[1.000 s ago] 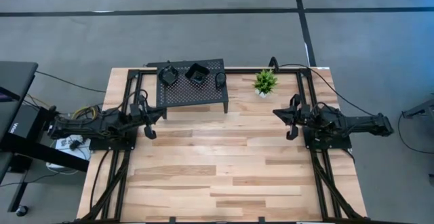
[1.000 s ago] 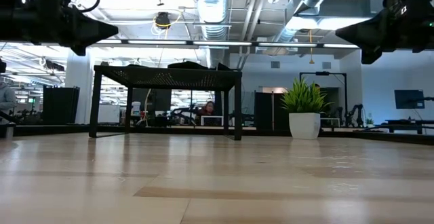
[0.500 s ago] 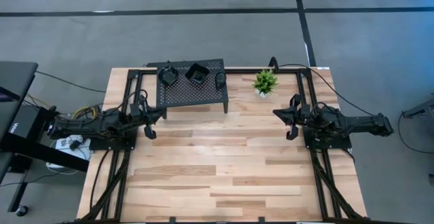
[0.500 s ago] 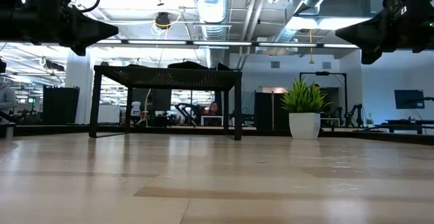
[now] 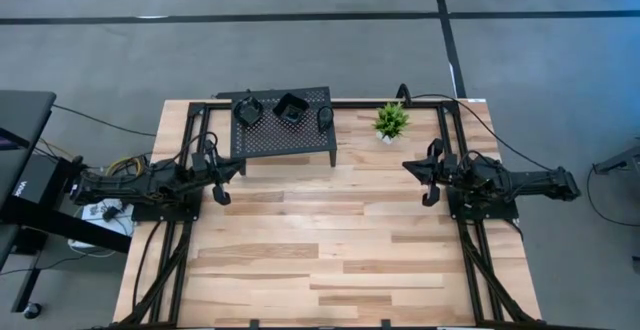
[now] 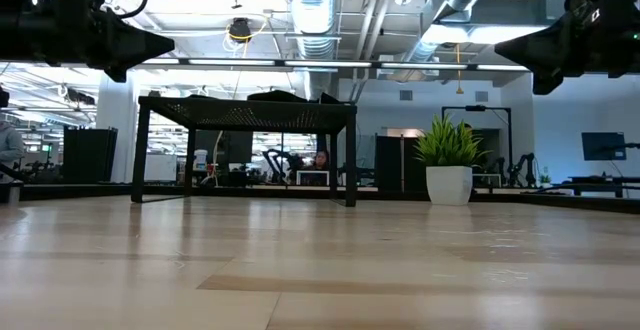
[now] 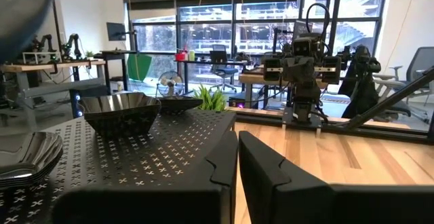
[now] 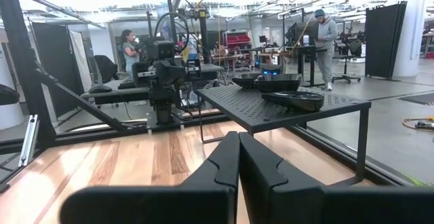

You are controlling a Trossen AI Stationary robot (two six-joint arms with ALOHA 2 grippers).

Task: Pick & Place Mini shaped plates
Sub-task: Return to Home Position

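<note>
Three groups of glossy black mini plates sit on the black perforated stand (image 5: 283, 128) at the table's far edge: a roundish stack (image 5: 248, 110), a wavy-edged square stack (image 5: 291, 108) and a small teardrop one (image 5: 325, 117). The left wrist view shows the square stack (image 7: 122, 113) and the roundish stack (image 7: 26, 157). The right wrist view shows the teardrop plate (image 8: 292, 100). My left gripper (image 5: 236, 168) (image 7: 237, 157) hovers shut just left of the stand's near left corner. My right gripper (image 5: 408, 166) (image 8: 239, 157) hovers shut to the right, near the plant.
A small green potted plant (image 5: 391, 121) stands right of the stand at the far edge. Black frame rails (image 5: 470, 250) run along both sides of the table. Bare wooden tabletop (image 5: 320, 240) stretches between the arms and toward the near edge. People show in the room beyond.
</note>
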